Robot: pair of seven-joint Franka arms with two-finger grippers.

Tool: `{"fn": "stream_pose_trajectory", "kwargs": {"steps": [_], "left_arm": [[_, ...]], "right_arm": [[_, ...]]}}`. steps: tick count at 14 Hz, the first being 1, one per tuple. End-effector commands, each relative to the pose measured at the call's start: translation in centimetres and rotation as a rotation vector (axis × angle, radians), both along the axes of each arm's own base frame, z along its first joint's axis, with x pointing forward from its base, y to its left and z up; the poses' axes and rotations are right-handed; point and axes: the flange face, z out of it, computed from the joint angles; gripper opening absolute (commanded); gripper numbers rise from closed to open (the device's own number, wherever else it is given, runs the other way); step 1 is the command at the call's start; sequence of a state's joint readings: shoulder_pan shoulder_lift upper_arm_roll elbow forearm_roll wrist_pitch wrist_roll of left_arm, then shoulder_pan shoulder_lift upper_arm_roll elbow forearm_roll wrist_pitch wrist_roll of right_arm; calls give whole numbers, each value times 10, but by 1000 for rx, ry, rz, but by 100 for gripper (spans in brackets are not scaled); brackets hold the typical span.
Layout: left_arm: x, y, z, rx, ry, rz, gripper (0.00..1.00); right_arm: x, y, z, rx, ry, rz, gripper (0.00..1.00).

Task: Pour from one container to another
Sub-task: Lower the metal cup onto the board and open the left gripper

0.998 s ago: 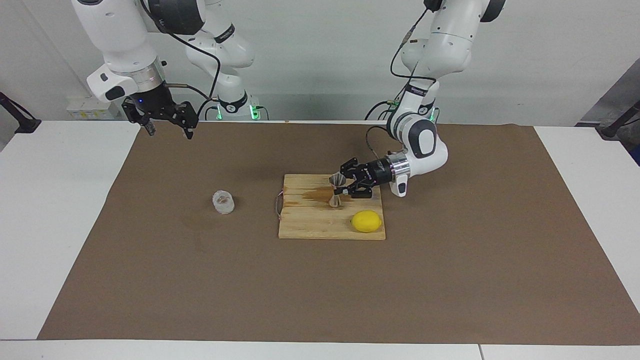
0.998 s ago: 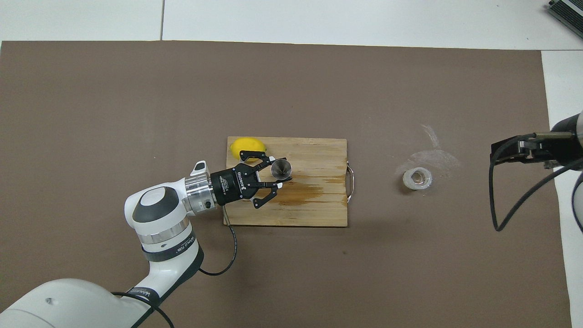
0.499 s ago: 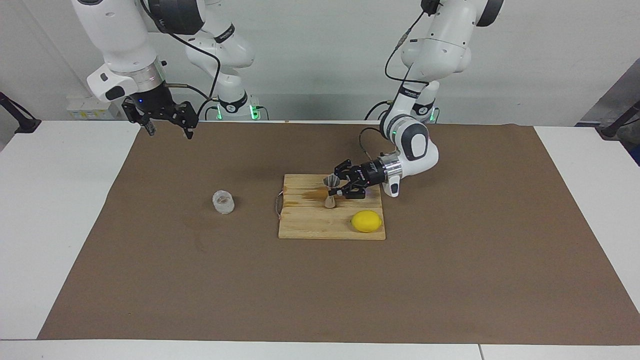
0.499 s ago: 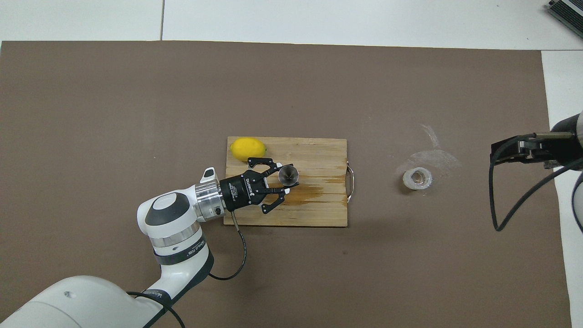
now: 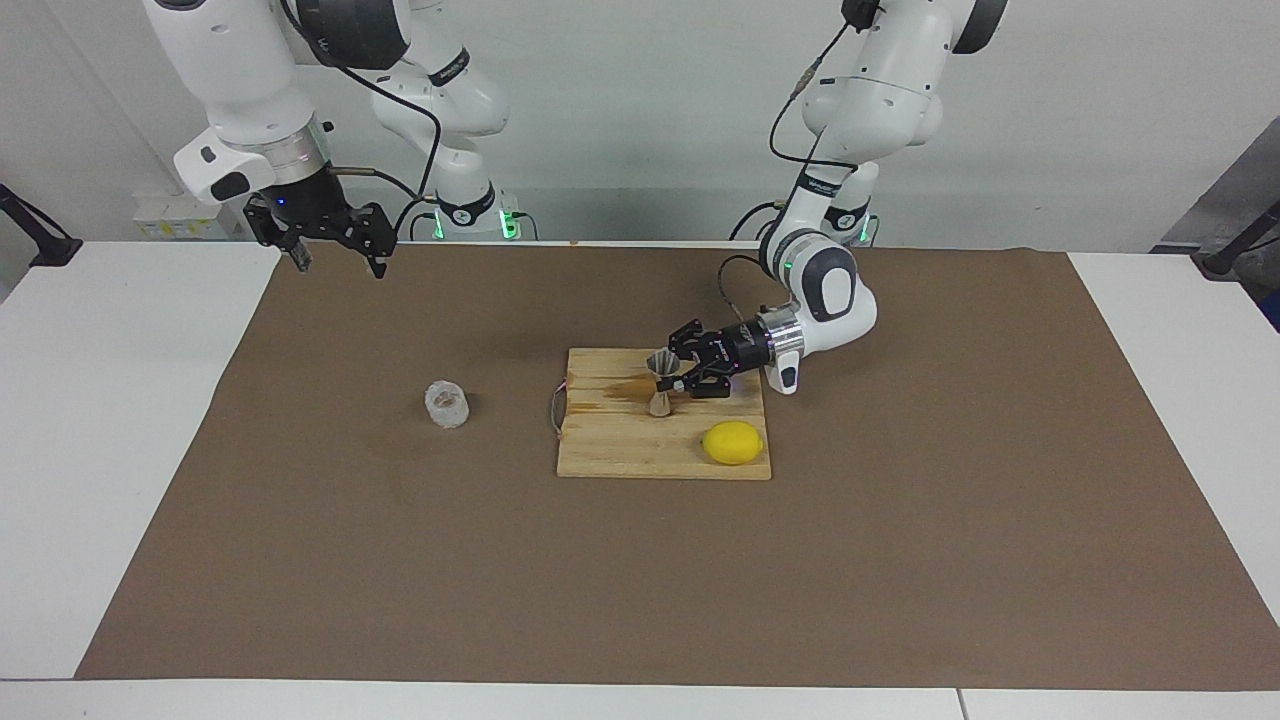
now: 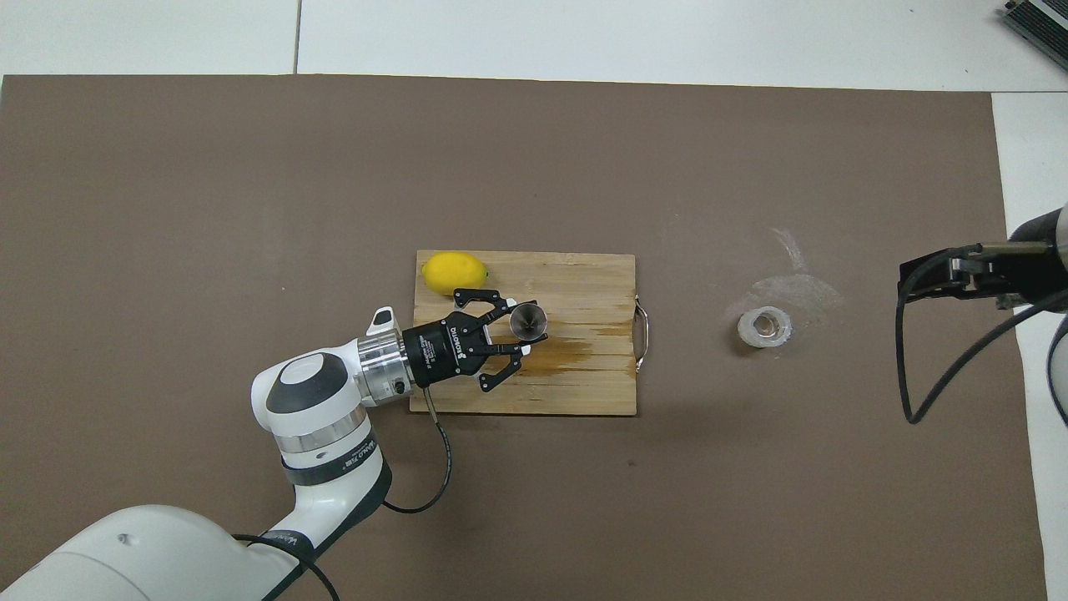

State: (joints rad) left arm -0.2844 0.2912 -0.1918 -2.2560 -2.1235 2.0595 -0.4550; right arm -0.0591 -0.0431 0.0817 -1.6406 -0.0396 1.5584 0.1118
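Metal jigger upright on wooden board, waist clamped in left claw; right claw spread wide, waiting.

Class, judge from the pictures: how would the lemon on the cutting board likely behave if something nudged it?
The lemon is rounded, so it would probably roll rather than slide. It lies near the cutting board edge, so it might drop onto the brown mat.
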Motion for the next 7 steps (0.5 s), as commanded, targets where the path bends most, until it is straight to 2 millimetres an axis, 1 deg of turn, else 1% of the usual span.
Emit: {"fn": "stream_pose_trajectory", "kwargs": {"steps": [1,2,4,5,6,7], "left_arm": [[-3,-2,-1,12,-4,20,38],[-3,-2,-1,14,-4,20,44],[-5,-6,-2,13,-3,13,50],[-4,-6,0,12,-6,14,56],[-4,-5,-1,19,-4,18,68],[-4,-5,-2,24,-4,18,91]], "right_arm": [[-6,-3,2,22,5,16,100],[-6,-3,2,20,5,16,100],[-6,-3,2,22,5,16,100],[-6,-3,2,22,5,16,100],[-6,-3,2,20,5,16,100],[-6,-3,2,20,5,16,100]]}}
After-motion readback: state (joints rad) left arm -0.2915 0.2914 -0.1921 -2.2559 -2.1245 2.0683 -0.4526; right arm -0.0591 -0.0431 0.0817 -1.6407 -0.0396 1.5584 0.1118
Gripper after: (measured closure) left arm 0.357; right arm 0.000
